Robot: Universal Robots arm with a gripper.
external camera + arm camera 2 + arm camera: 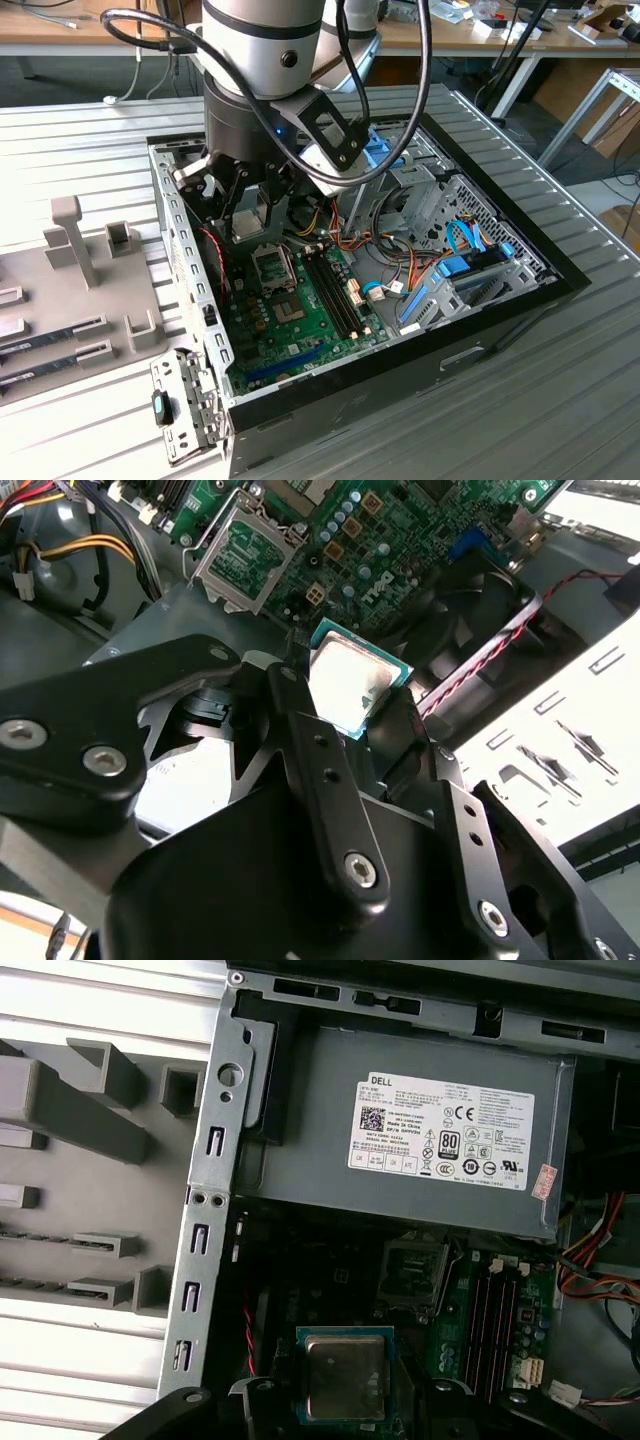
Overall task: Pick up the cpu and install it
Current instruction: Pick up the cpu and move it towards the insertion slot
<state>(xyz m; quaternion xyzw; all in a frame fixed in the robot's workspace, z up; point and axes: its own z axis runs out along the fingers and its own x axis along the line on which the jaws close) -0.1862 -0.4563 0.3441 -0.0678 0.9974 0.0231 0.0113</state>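
Note:
The cpu, a small square chip with a silvery lid and a thin green rim, hangs above the motherboard with my gripper shut on it. A black finger presses one edge and another grips the opposite side. In the first wrist view the cpu sits just short of the open socket. The socket has its metal frame raised. In the exterior view my gripper is about level with the computer case's rim, over the board's upper part, well above the socket.
The grey power-supply box fills the case end beyond the socket. Memory slots and bundled cables lie to the exterior view's right of the socket. The case wall is close by. A grey fixture tray lies outside the case.

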